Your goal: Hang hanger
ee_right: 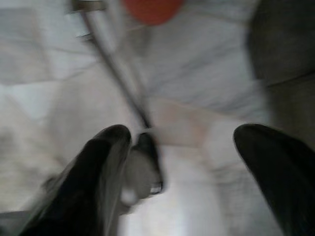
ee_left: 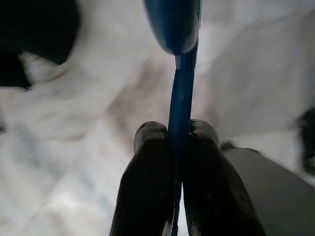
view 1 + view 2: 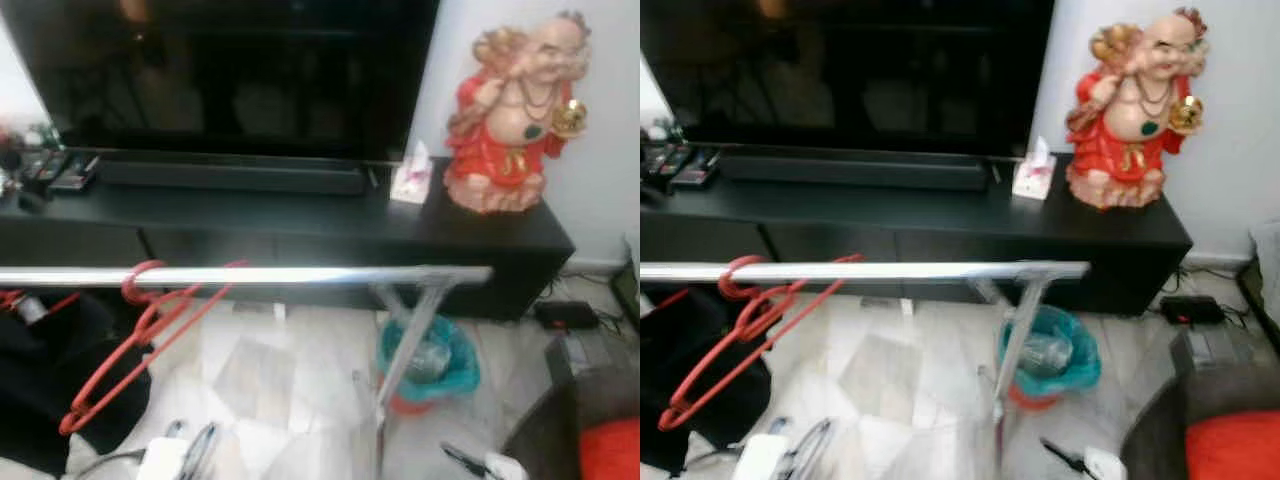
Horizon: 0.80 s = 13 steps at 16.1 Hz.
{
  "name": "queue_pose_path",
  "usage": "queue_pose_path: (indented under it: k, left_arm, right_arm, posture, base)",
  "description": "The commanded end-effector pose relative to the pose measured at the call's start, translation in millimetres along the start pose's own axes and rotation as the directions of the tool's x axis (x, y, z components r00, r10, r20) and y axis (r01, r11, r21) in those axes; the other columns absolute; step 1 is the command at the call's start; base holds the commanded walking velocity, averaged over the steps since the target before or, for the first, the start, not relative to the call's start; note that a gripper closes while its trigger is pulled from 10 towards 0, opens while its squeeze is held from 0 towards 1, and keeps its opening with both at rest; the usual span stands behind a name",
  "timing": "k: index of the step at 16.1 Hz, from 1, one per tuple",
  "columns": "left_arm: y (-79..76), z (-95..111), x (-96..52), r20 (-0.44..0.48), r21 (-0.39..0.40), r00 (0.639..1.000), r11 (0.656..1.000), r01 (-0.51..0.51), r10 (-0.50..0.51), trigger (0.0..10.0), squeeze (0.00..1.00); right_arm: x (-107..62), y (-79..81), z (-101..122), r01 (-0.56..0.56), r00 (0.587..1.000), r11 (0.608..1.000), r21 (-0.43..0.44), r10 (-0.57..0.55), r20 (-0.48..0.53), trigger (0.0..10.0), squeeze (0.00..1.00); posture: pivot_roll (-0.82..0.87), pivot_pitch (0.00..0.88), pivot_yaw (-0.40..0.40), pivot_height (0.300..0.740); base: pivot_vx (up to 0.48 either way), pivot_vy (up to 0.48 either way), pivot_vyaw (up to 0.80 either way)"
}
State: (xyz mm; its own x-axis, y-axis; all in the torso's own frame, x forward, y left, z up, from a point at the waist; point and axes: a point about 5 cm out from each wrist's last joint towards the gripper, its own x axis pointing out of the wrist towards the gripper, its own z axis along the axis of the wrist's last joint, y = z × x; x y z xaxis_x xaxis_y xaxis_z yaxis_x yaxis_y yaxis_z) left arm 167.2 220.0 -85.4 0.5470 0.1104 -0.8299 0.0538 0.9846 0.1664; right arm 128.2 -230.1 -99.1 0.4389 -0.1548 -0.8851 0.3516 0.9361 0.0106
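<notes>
A silver clothes rail runs across the middle of the eye views on a slanted metal leg. Red hangers hang from its left part, tilted down to the left. In the left wrist view my left gripper is shut on a thin blue hanger that rises to a broad blue part at the top, above pale marble floor. In the right wrist view my right gripper is open over the floor, with nothing between its fingers.
Behind the rail stands a black TV cabinet with a TV, a red figurine and remotes. A teal bin sits by the rail's leg. Black clothing lies at left, a dark seat with a red cushion at right.
</notes>
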Motion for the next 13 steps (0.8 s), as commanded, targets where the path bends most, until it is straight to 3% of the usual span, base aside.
queue_pose_path:
  k: [1,4,11,12,13]
  left_arm:
    - [10.5,-6.4,-1.7,-0.025,0.014,0.999,0.999,-0.029,0.029,10.0,0.00]
    - [13.6,-8.0,-2.3,-0.030,0.000,0.998,0.999,-0.049,0.049,10.0,0.00]
    - [18.3,-4.7,-3.2,0.026,0.025,0.996,0.996,-0.082,0.082,10.0,0.00]
    - [19.6,0.0,-3.4,0.066,0.032,0.994,0.995,-0.092,0.090,10.0,0.00]
    - [21.4,15.9,-3.8,0.178,0.055,0.980,0.993,-0.104,0.092,10.0,0.00]
  right_arm:
    - [1.4,6.1,7.0,-0.009,1.000,1.000,-0.007,0.009,0.014,10.0,0.00]
    - [1.6,6.6,7.0,-0.008,1.000,1.000,-0.014,0.008,0.008,10.0,0.00]
    - [1.5,6.9,7.0,-0.011,1.000,1.000,-0.017,0.011,0.011,10.0,0.00]
    - [1.5,6.9,6.9,-0.012,1.000,1.000,-0.018,0.012,0.011,10.0,0.00]
    - [1.5,6.5,6.8,-0.012,1.000,1.000,-0.018,0.012,0.011,10.0,0.00]
  posture:
    - [-0.06,0.000,-0.042,0.740]
    - [-0.06,0.000,-0.041,0.732]
    - [-0.06,0.000,-0.038,0.732]
    - [-0.06,0.000,-0.037,0.732]
    - [-0.05,0.000,-0.039,0.732]
  base:
    - [0.000,0.000,-0.49]
    - [0.000,0.000,-0.51]
    - [0.000,0.000,0.00]
    - [0.000,0.000,0.00]
    - [0.000,0.000,0.00]
